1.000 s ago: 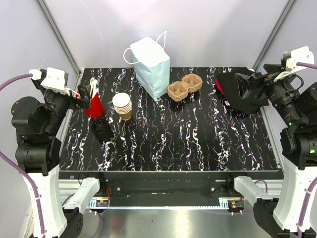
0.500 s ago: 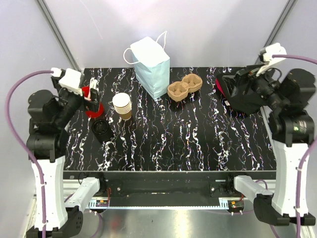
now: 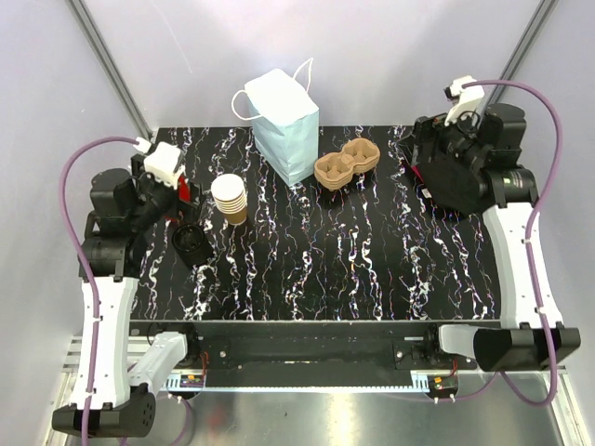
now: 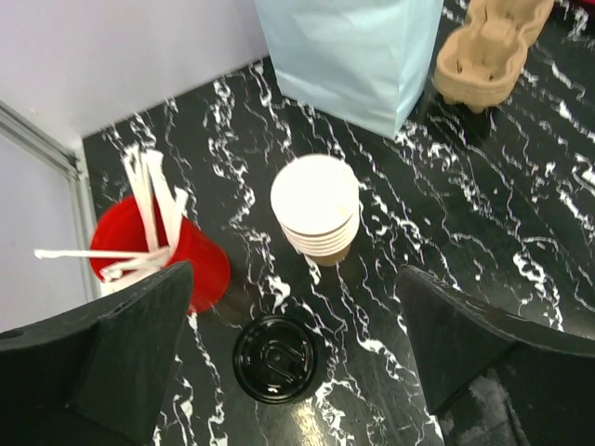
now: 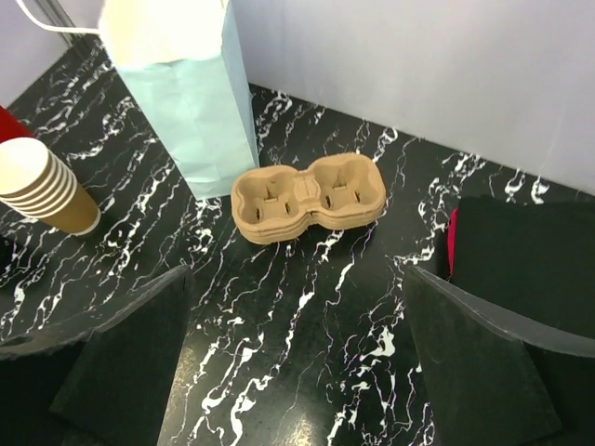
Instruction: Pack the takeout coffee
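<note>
Within the last second both arms had come down and a little inward at the sides of the marbled table (image 3: 372,269), while nothing on it had shifted. The left gripper (image 4: 293,279) hung with its jaws spread wide and empty. The right gripper (image 5: 296,274) was the same, wide and holding nothing.

Ahead of the right gripper and off to its left stood the pale blue paper bag (image 5: 181,102), upright. A black pouch (image 5: 521,251) (red-edged, I couldn't tell what it was) lay close by its right finger. The pulp cup carrier (image 5: 307,200) sat straight ahead, between the fingers.

Ahead of the left gripper, centred between its fingers, stood the stack of tan cups (image 4: 316,206). By its left finger was the red cup (image 4: 200,265) of white sticks, and nearest beneath it lay the black lid (image 4: 275,359).

No single cup stood apart, so I judged the takeout coffee unassembled: its cup presumably in that stack, its lid on the table just short of it. The arms' movement meant only that reaching had begun, and all the packing lay ahead.
</note>
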